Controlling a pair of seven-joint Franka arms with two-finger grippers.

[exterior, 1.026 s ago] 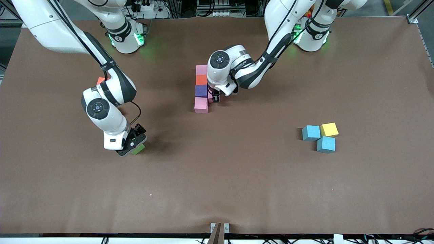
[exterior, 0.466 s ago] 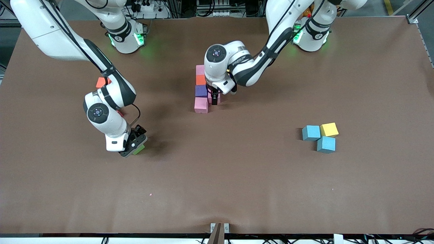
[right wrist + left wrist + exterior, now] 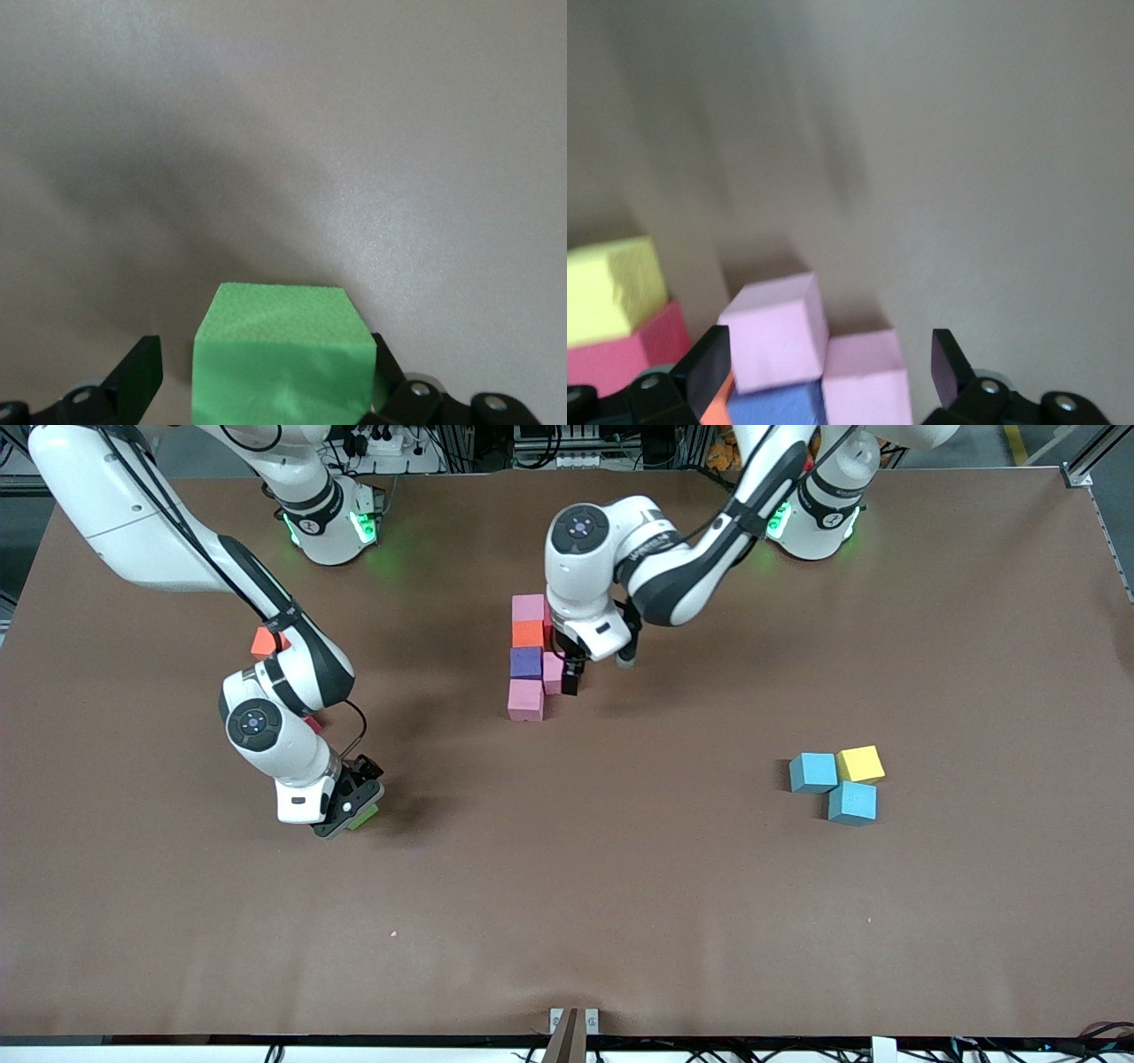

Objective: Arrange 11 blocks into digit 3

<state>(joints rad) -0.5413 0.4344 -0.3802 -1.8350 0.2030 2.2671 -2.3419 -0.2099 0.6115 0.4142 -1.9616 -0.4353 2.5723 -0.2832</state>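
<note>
The right gripper point(image 3: 350, 808) sits low at the table toward the right arm's end, its fingers spread to either side of the green block point(image 3: 282, 359); in the right wrist view one finger seems to touch the cube's side while a gap shows at the other, so the block is straddled, not yet pinched. The cube lies squarely between the fingers with its flat faces turned to them, so, as I judge it, the coming move is a plain squeeze and lift. The left gripper point(image 3: 574, 675) hangs with its fingers wide apart over the pink block point(image 3: 553, 672) that rests against the purple block point(image 3: 526, 662), gripping nothing. That purple cube belongs to a column running away from the front camera: pink block point(image 3: 525, 698) nearest, then purple, then the orange block point(image 3: 527, 633), then another pink block point(image 3: 528, 607); this is the start of the digit 3, far from finished. A red-orange block point(image 3: 262, 641) shows beside the right arm. Well apart, toward the left arm's end, two light blue blocks point(image 3: 813, 771) and a yellow block point(image 3: 860, 763) cluster, touching, and the left arm is the nearer to them.
</note>
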